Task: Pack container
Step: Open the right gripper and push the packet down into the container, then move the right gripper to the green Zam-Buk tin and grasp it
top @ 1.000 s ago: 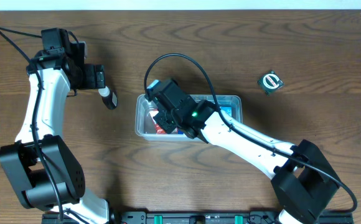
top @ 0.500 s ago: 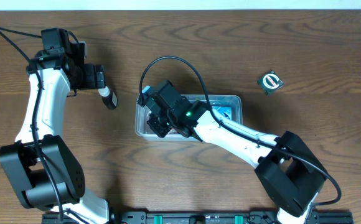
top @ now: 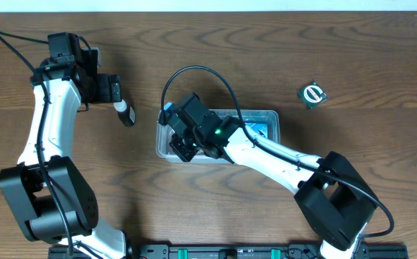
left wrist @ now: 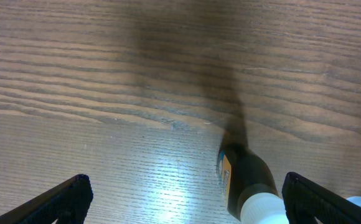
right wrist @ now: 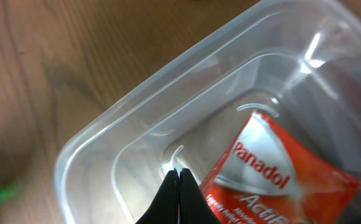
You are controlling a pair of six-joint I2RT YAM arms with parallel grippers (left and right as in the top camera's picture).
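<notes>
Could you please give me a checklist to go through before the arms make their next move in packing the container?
1. Right gripper jaws shut and empty, inside the container: ok.
2. Panadol packet lying in the container: ok.
3. Left gripper jaws open above the table: ok.
4. Small bottle standing on the table under the left gripper, not gripped: ok.
5. Round item on the table, outside the container: not ok.
6. Right fingertips clear of the container floor: cannot tell.

A robotics lab: a white left arm [top: 42, 137] and right arm [top: 273, 155] stand by a black rail [top: 230, 252] at a wood-grain counter [top: 266, 57], with a loose cable [top: 201, 70] and a clear container [top: 277, 122] set out.
</notes>
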